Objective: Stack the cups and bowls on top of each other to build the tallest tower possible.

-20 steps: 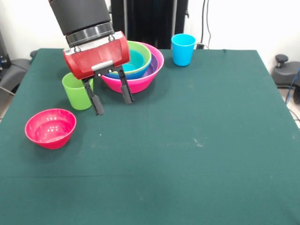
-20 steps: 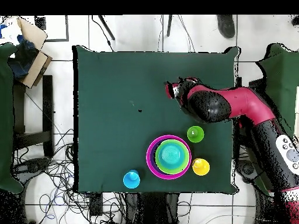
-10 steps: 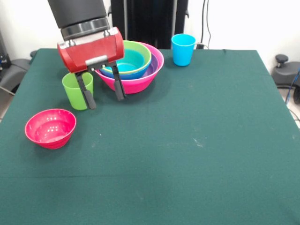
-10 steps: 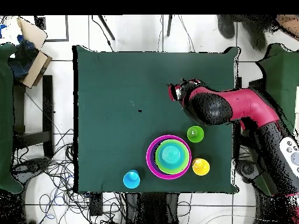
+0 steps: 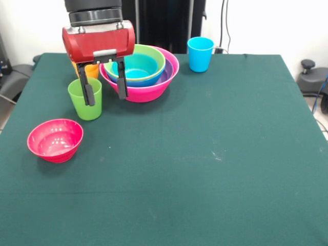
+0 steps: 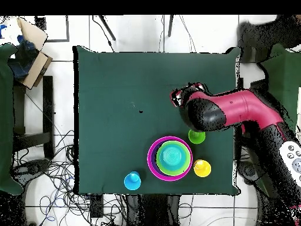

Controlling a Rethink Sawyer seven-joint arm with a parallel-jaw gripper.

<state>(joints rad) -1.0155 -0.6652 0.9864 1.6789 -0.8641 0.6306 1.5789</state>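
A large pink bowl (image 5: pixel 148 91) stands at the far side, a little left of centre, and holds purple, blue, light green and light blue bowls nested inside it; from above this tower (image 6: pixel 170 157) shows as rings. My gripper (image 5: pixel 105 91) hangs open and empty. One finger (image 5: pixel 89 94) crosses the front of the green cup (image 5: pixel 84 106), the other the pink bowl's side. An orange-yellow cup (image 5: pixel 92 70) peeks out behind the hand. A blue cup (image 5: pixel 200 54) stands at the far edge. A small red-pink bowl (image 5: pixel 55 139) sits upright at the near left.
In the overhead view the red and black arm (image 6: pixel 235 109) reaches over the table and partly covers the green cup (image 6: pixel 197 138). The yellow cup (image 6: pixel 202 168) and blue cup (image 6: pixel 133 180) flank the pile. Cables and a chair lie beyond the table's edges.
My gripper has shifted a little at about the same height, still over the green cup and the pink bowl's edge. It stayed open. No cup or bowl moved.
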